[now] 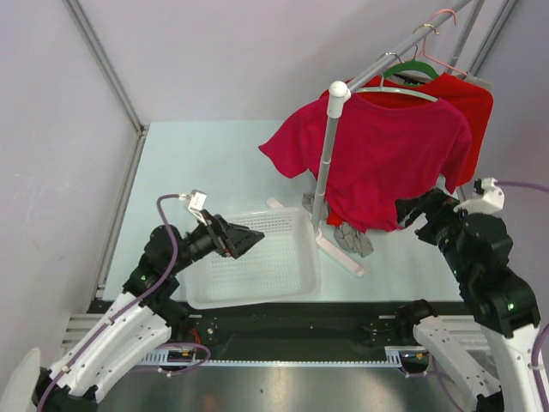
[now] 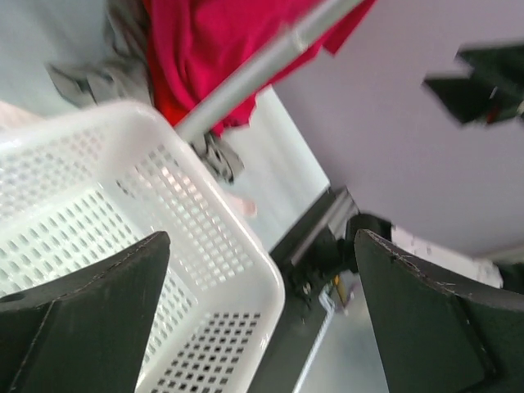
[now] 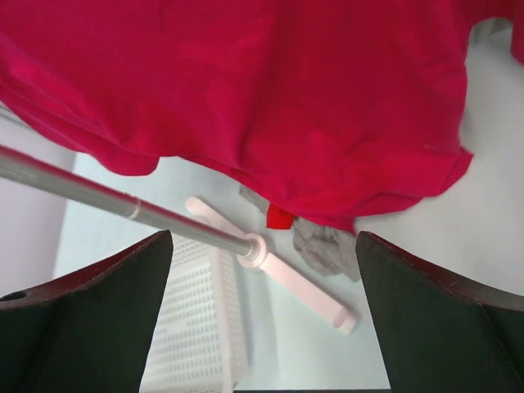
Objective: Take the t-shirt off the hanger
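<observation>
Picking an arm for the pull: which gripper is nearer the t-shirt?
Right. The right gripper sits open at the lower hem of the t-shirt; the left gripper is off to the left, open over the basket.

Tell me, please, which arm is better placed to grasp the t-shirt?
Right: the right end effector, open, faces the hem of the t-shirt close by; the left end effector hovers over the basket.

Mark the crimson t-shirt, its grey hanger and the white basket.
crimson t-shirt (image 1: 386,163), top external view, middle of the chest.
grey hanger (image 1: 396,89), top external view, arched upper bar.
white basket (image 1: 274,268), top external view, bare mesh floor.
</observation>
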`<state>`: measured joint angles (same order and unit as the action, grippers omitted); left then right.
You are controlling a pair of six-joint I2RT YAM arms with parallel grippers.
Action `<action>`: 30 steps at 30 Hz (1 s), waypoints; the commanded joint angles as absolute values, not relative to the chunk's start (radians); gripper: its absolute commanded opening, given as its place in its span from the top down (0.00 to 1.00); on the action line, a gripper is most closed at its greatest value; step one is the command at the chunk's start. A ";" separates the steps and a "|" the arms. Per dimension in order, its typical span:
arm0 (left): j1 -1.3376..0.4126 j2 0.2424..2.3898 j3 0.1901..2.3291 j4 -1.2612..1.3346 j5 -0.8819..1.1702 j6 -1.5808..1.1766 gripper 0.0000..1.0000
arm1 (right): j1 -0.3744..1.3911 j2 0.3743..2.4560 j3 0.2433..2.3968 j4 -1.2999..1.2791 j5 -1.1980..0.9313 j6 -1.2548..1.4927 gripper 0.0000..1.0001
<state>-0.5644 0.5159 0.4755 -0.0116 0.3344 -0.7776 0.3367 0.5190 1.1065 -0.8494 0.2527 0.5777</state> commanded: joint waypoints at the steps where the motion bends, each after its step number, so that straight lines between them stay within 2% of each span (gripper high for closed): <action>1: -0.578 0.622 0.522 0.069 0.509 -0.772 0.01 | 0.334 0.670 1.280 -0.868 0.314 0.428 0.00; 9: -0.761 0.644 0.413 0.232 0.398 -0.761 0.05 | 0.310 0.937 1.616 -0.865 0.403 0.258 0.00; 15: -0.865 0.591 0.348 0.239 0.287 -0.690 0.06 | 0.197 1.100 1.813 -0.825 0.297 0.173 0.01; 18: -0.890 0.562 0.267 0.305 0.253 -0.706 0.06 | 0.079 1.146 1.861 -0.808 0.094 0.283 0.04; 20: -0.899 0.551 0.244 0.322 0.242 -0.724 0.06 | 0.015 1.131 1.836 -0.799 0.034 0.504 0.09; 23: -0.903 0.538 0.235 0.328 0.239 -0.718 0.06 | 0.008 1.044 1.673 -0.640 -0.027 0.753 0.09; 26: -0.904 0.537 0.282 0.279 0.232 -0.680 0.07 | 0.008 0.985 1.531 -0.450 -0.009 0.940 0.16; 30: -0.904 0.532 0.388 0.155 0.201 -0.620 0.07 | 0.008 1.008 1.516 -0.472 0.064 1.142 0.21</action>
<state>-0.8974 0.5468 0.2672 0.2150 0.2440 -0.7010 0.0109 1.0012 1.5185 -0.5968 0.0364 0.8490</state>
